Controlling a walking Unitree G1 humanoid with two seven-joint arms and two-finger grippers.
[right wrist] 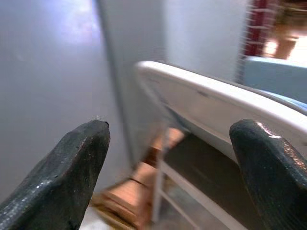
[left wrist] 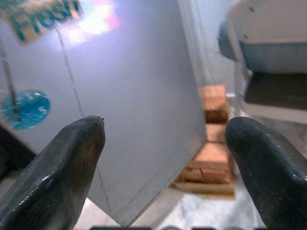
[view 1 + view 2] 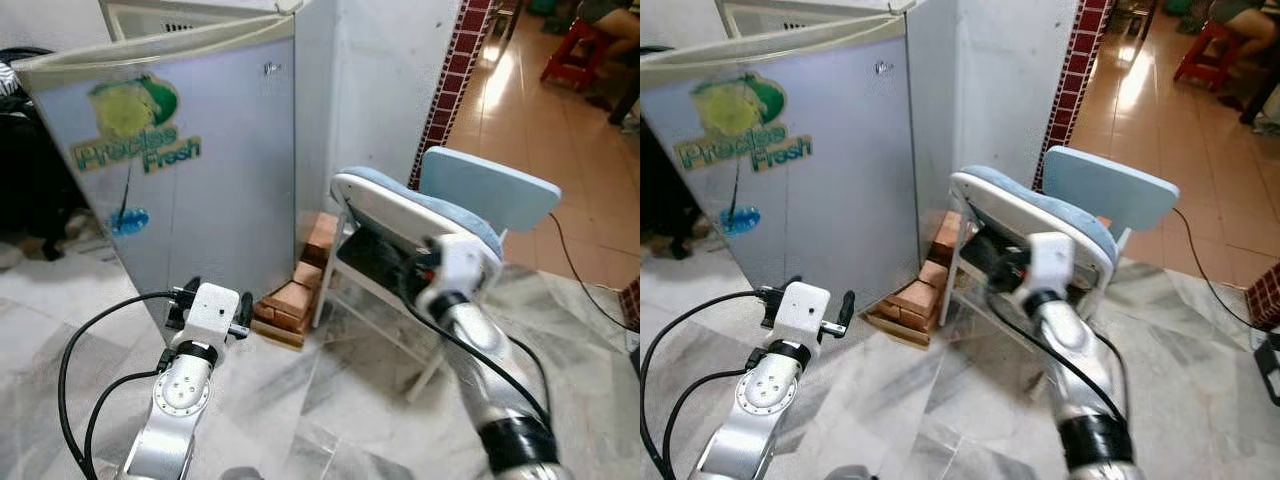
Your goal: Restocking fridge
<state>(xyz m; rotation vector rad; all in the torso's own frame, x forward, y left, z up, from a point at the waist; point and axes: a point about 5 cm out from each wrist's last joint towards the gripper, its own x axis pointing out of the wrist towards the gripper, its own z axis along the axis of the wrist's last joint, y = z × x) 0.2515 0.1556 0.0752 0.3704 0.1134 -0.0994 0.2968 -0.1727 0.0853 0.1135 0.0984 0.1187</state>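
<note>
Grey-veined marble floor tiles (image 3: 330, 400) are spreading across the near part of the room, giving way on the far right to glossy orange-brown tiles (image 3: 520, 90) where a red plastic stool (image 3: 572, 55) is standing. On the left, a small silver-grey fridge (image 3: 200, 170) with a cream top edge is standing open, its door showing a green and yellow "Precise Fresh" sticker (image 3: 135, 125) and a small blue round sticker (image 3: 128, 221) below it. Just beside the fridge's right lower corner, a stack of orange-brown bricks (image 3: 295, 295) is sitting on the floor against the white wall (image 3: 385, 90). To the right of the bricks, a white-framed chair with a pale blue cushion (image 3: 430, 215) is standing upright, its pale blue backrest (image 3: 488, 188) pointing to the far right. A column of dark red and white tiles (image 3: 455, 70) is running up beside the wall. The left gripper (image 2: 165, 158) is hovering near the lower part of the fridge door, its jaws standing wide apart with nothing between them. The right gripper (image 1: 170, 163) is hanging close in front of the chair, its jaws also spread wide and holding nothing. Black cables (image 3: 75, 370) are looping beside the left silver arm (image 3: 175, 410).
</note>
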